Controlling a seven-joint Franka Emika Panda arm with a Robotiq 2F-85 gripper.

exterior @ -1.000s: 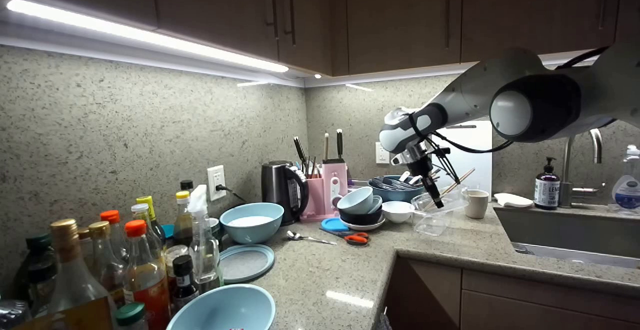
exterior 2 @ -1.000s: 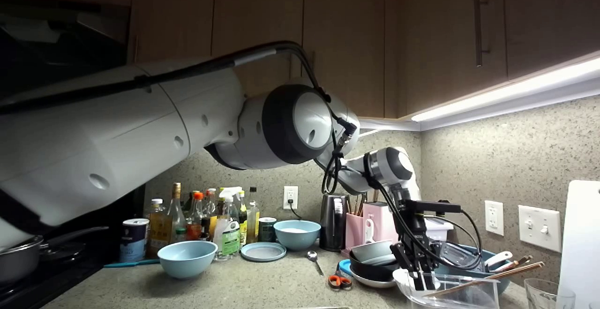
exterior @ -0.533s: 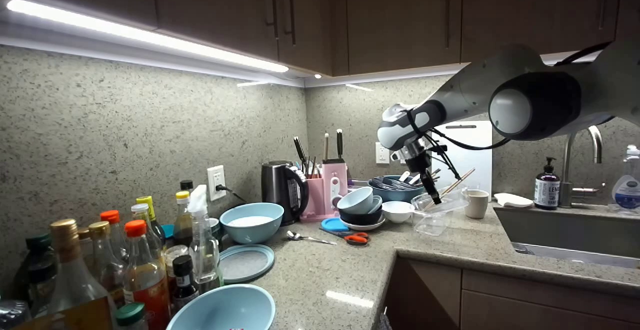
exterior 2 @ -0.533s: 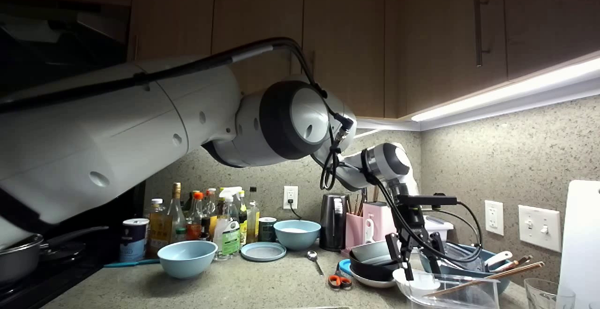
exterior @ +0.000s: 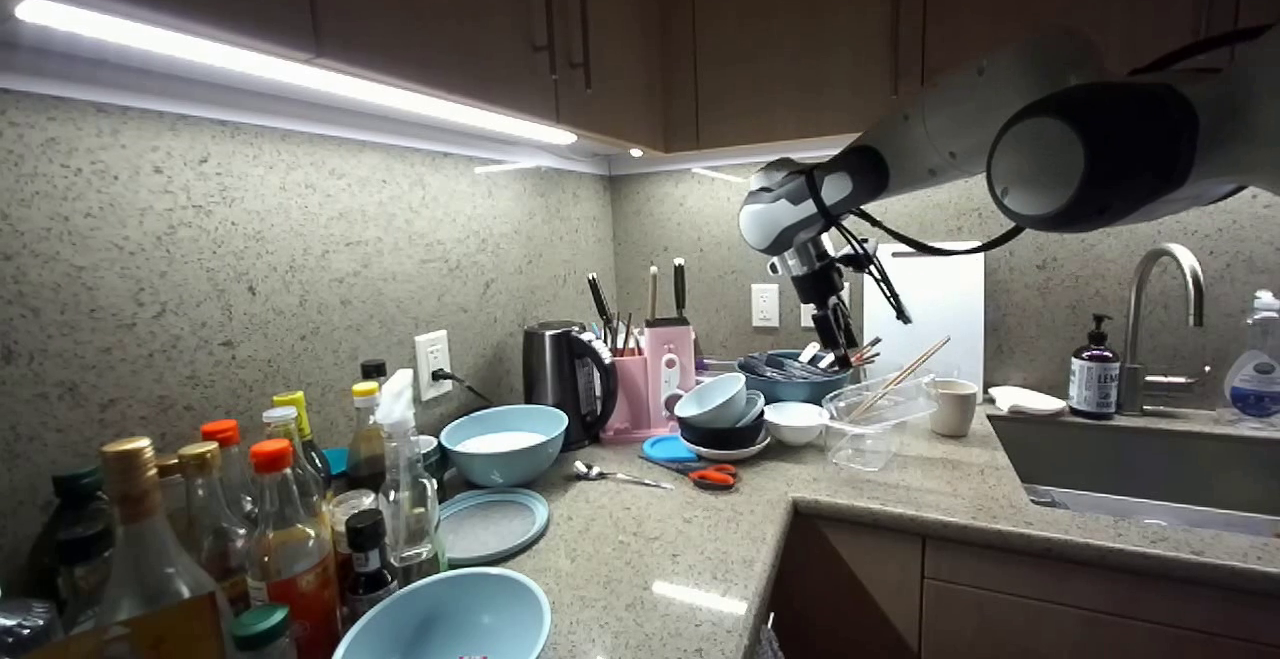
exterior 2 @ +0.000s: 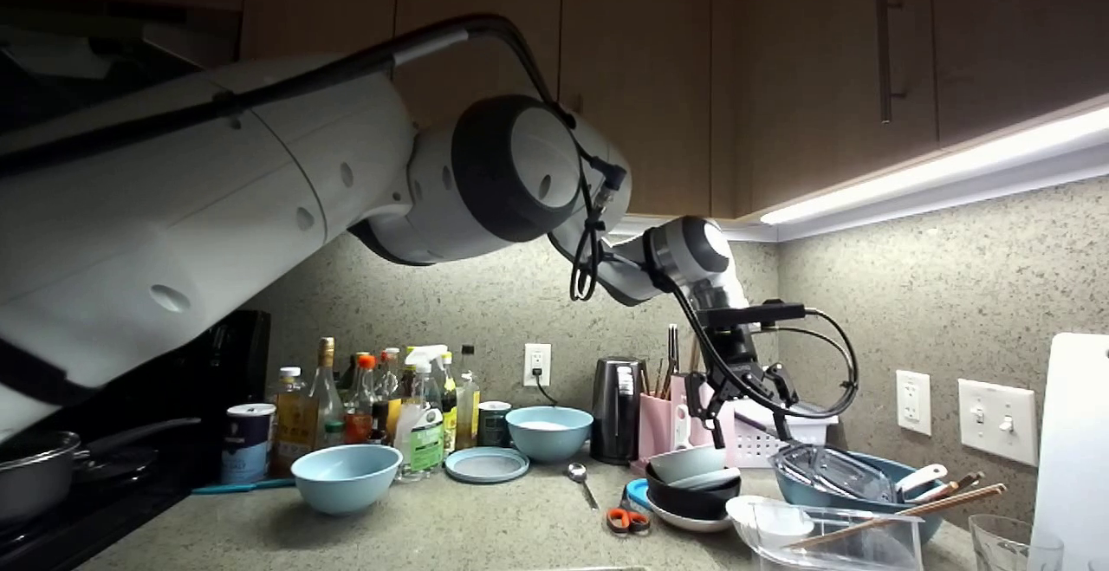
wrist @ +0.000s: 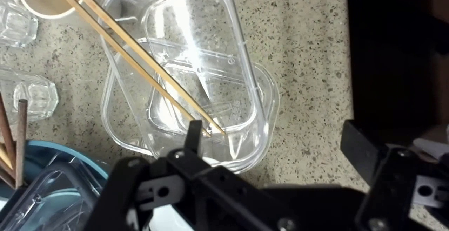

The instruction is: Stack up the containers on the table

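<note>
On the worktop (exterior: 640, 531), near the pink knife block (exterior: 669, 351), we see a black bowl (exterior: 720, 437) sitting on a white dish (exterior: 740, 453), two small pale blue bowls (exterior: 708, 401) tilted in it. Just beside them we find a white bowl (exterior: 796, 425), then clear plastic boxes (wrist: 210, 31), a pair of chopsticks (wrist: 151, 62) slanting up out of the upper one. Near the white bowl we also see a blue tub (exterior: 790, 393) holding kitchenware. Over the worktop the fingers (wrist: 361, 150) are spread wide, as our wrist view shows. Orange-handled scissors (exterior: 713, 479) lie near the white dish, a spoon (exterior 2: 580, 476) near them. Farther off we have a large pale blue bowl (exterior: 500, 461) near the dark kettle (exterior: 550, 379) and another large blue bowl (exterior 2: 346, 484) in front of the bottles (exterior 2: 326, 402).
</note>
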